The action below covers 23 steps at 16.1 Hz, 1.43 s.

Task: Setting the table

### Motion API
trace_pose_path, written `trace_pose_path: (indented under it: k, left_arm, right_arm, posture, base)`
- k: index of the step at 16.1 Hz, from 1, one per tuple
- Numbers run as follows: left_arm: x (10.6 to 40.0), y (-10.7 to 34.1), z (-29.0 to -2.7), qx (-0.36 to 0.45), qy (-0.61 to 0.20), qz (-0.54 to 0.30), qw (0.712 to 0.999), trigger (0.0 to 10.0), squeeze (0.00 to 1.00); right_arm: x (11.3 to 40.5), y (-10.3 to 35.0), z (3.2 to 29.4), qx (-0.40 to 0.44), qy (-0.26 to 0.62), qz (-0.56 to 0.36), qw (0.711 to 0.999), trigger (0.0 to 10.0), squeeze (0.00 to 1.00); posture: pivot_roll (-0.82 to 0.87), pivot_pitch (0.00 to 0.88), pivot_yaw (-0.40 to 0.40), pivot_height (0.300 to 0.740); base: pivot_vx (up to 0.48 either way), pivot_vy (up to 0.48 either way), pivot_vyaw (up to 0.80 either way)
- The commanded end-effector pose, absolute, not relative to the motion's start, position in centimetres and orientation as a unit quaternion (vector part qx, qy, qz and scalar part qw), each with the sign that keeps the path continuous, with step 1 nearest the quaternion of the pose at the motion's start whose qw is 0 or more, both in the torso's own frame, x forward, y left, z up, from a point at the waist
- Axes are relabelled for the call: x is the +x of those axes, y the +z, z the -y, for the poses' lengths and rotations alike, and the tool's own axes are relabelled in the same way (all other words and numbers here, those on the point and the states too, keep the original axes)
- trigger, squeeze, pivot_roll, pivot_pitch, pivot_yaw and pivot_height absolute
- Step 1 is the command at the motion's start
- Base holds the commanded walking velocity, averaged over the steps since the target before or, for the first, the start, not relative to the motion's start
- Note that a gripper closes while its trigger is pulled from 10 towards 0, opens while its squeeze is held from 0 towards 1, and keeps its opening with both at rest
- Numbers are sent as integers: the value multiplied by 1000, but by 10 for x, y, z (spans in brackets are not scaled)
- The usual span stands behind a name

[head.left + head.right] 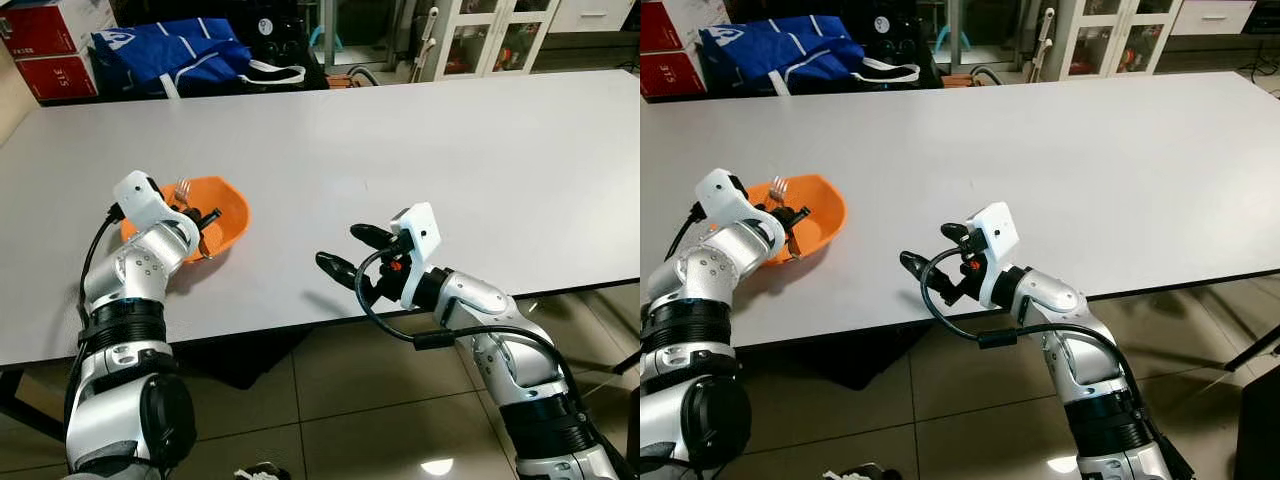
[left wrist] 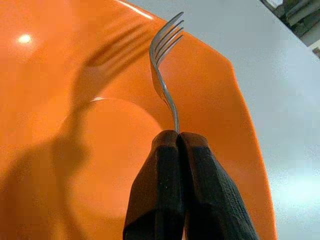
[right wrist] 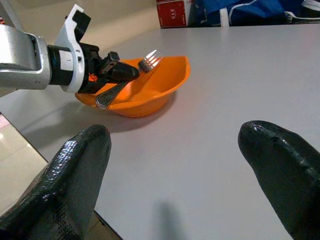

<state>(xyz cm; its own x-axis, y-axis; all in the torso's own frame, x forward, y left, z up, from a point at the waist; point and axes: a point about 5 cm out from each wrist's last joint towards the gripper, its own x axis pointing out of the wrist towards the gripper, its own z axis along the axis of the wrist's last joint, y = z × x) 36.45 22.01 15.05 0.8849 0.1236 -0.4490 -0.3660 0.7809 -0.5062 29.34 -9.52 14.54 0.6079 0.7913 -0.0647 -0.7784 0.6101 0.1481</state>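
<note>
Your left gripper (image 3: 120, 71) is clamped on a metal fork (image 2: 164, 75), fingers pressed together on the neck of the handle, tines pointing up and away over an orange bowl (image 1: 228, 215). The wrist view shows the fork's shadow falling across the inside of the bowl, and the tines sit above the far rim; from the right wrist view the handle end sticks out below the fingers, on the near side of the bowl. Can't tell whether the fork touches the bowl anywhere. The bowl sits on the white table (image 1: 420, 150), toward your left side and fairly close to the near edge, with the left arm reaching in over its near rim. Your right gripper (image 1: 345, 252) is spread wide with nothing between the fingers (image 3: 80, 165), hovering low over the near edge of the table, roughly centre, and aimed left toward the bowl; it's well apart from the bowl. A black cable (image 1: 375, 312) loops under the right wrist. Behind the far edge of the table you have a blue bag (image 1: 170, 55) with white trim, red boxes (image 1: 50, 45) at the far left, and a white cabinet (image 1: 490, 35) with glass doors at the far right. Floor under the table is light tile (image 1: 370, 400).
</note>
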Motion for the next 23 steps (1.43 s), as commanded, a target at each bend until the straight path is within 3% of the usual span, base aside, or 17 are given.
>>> trace_pose_path:
  k: [1, 8, 15, 21, 23]
  left_arm:
    - [368, 160, -215, -322, 133, -196, 917, 10000, 0]
    - [362, 177, -193, -406, 190, -156, 881, 10000, 0]
    - [351, 161, -204, -439, 263, -152, 846, 10000, 0]
    - [351, 156, -201, -450, 262, -160, 838, 10000, 0]
    - [352, 156, -201, -429, 255, -166, 851, 10000, 0]
  right_arm:
    - [292, 146, 94, 45, 446, -65, 892, 10000, 0]
    - [291, 141, 95, 38, 448, -75, 890, 10000, 0]
    - [290, 136, 93, 36, 451, -81, 888, 10000, 0]
    - [286, 134, 90, 35, 456, -85, 885, 10000, 0]
    - [285, 133, 90, 35, 455, -85, 886, 10000, 0]
  posture:
    - [-81, 0, 45, 740]
    - [-79, 0, 45, 740]
    - [-76, 0, 47, 740]
    - [-81, 0, 52, 740]
    - [-83, 0, 51, 740]
  base:
    - [0, 0, 0]
    - [0, 0, 0]
    - [0, 0, 0]
    - [0, 0, 0]
    - [0, 0, 0]
